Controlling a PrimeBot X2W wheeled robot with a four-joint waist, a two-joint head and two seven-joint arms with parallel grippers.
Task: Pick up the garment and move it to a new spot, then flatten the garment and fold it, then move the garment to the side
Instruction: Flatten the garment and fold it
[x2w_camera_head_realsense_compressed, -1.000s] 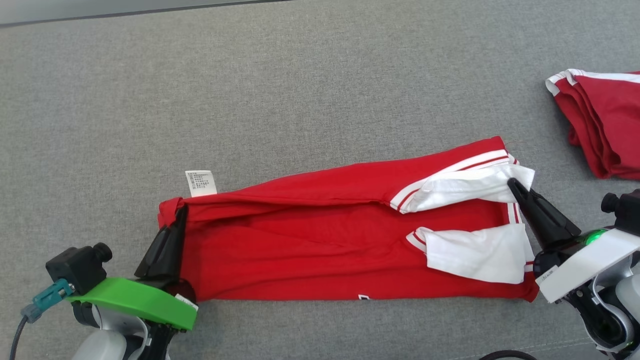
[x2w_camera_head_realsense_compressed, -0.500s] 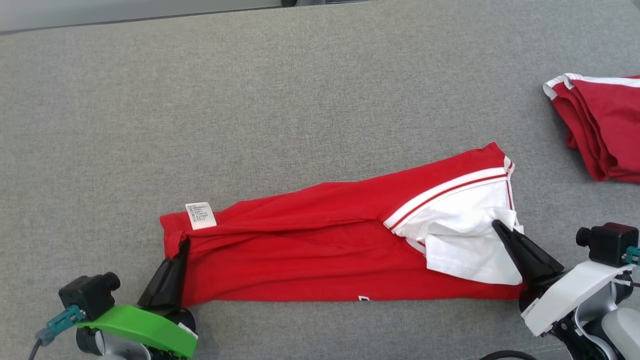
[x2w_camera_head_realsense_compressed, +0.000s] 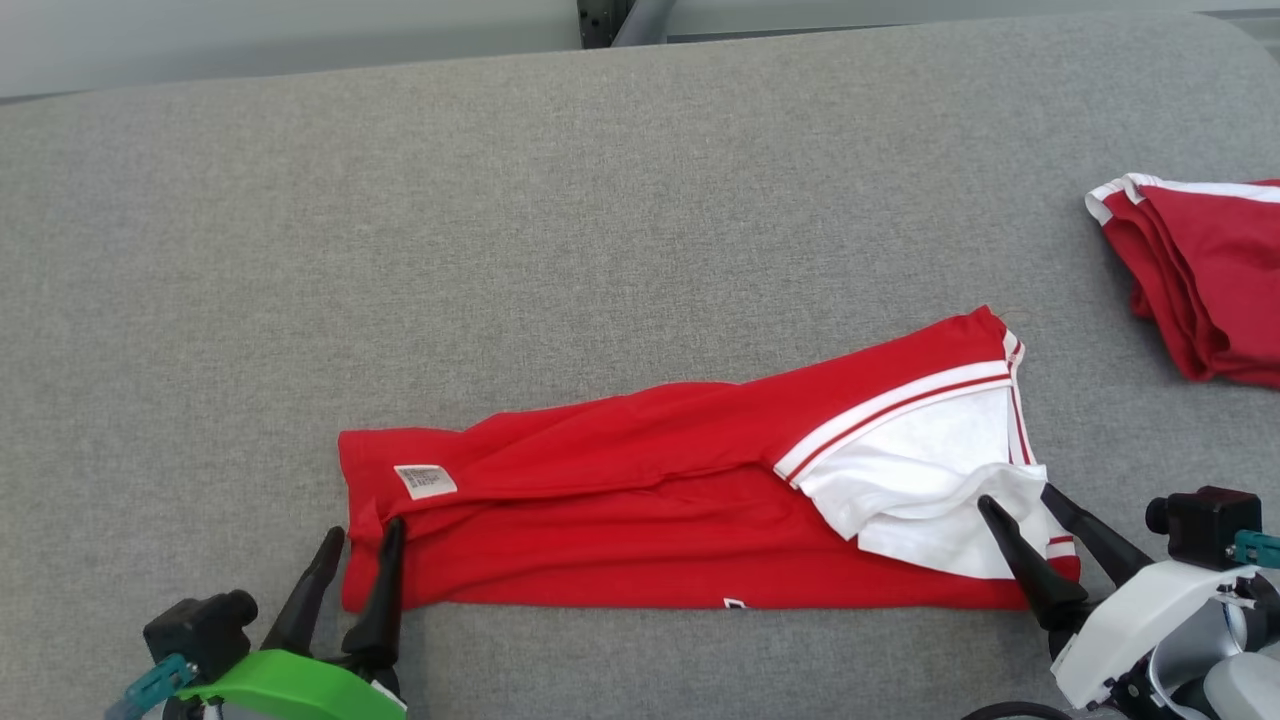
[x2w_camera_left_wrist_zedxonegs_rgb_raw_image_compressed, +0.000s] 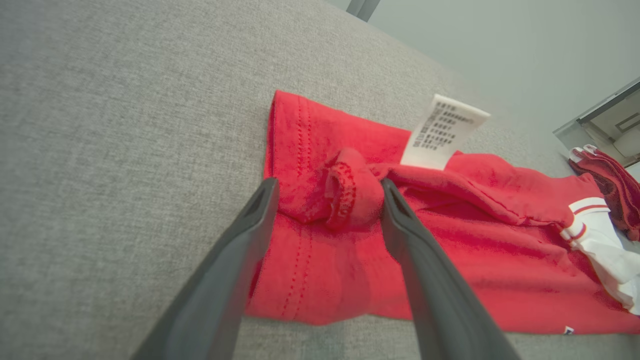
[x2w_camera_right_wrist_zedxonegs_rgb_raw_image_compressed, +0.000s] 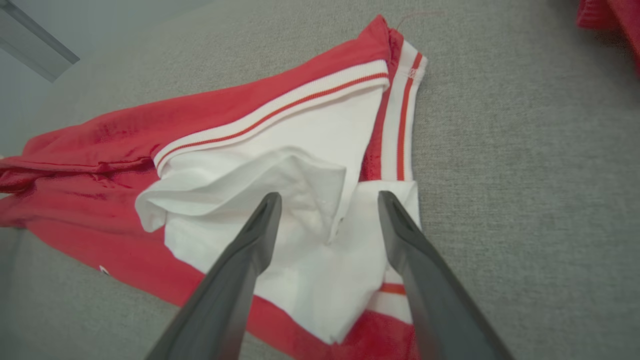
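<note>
The red garment (x2w_camera_head_realsense_compressed: 640, 500) with white sleeves lies folded lengthwise on the grey cloth surface (x2w_camera_head_realsense_compressed: 500, 250), its white care label (x2w_camera_head_realsense_compressed: 425, 481) near the left end. My left gripper (x2w_camera_head_realsense_compressed: 365, 532) stands open at that left end. In the left wrist view its fingertips (x2w_camera_left_wrist_zedxonegs_rgb_raw_image_compressed: 327, 185) straddle a bunched bit of red hem (x2w_camera_left_wrist_zedxonegs_rgb_raw_image_compressed: 350, 195) without pinching it. My right gripper (x2w_camera_head_realsense_compressed: 1017, 497) is open over the white sleeve (x2w_camera_head_realsense_compressed: 930, 470) at the right end. The right wrist view shows the crumpled white sleeve (x2w_camera_right_wrist_zedxonegs_rgb_raw_image_compressed: 280, 180) lying loose between the spread gripper (x2w_camera_right_wrist_zedxonegs_rgb_raw_image_compressed: 328, 197) fingers.
A second folded red garment pile (x2w_camera_head_realsense_compressed: 1200, 270) sits at the right edge of the surface, also in the left wrist view as a red pile (x2w_camera_left_wrist_zedxonegs_rgb_raw_image_compressed: 605, 170). The surface's far edge and a dark metal post (x2w_camera_head_realsense_compressed: 620, 20) run along the top.
Both grippers have gone from shut to open and let go of the garment's two ends. The upper fold now lies down on the lower layer. The head camera has tilted.
</note>
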